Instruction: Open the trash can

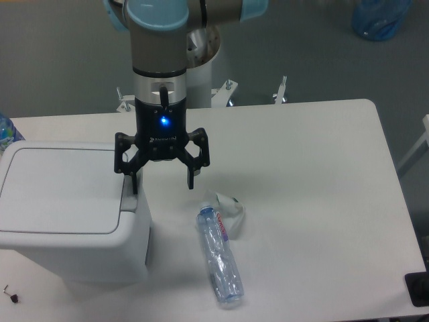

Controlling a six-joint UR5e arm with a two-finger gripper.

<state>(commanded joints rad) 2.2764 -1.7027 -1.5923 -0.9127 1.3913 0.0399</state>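
Observation:
The trash can (64, 211) is a large white boxy bin standing at the left of the table, its flat lid (60, 190) shut. A grey push tab (128, 202) sits at the lid's right edge. My gripper (163, 184) hangs open above the table just right of the bin. Its left finger (135, 181) is directly over the push tab, close to it or touching it; I cannot tell which. The right finger (191, 180) hangs over bare table. The gripper holds nothing.
A clear plastic bottle (220, 257) lies on its side on the table (308, 201), right of the bin. A small crumpled white object (230, 203) lies by its top end. The arm's white base (201, 67) stands behind the table.

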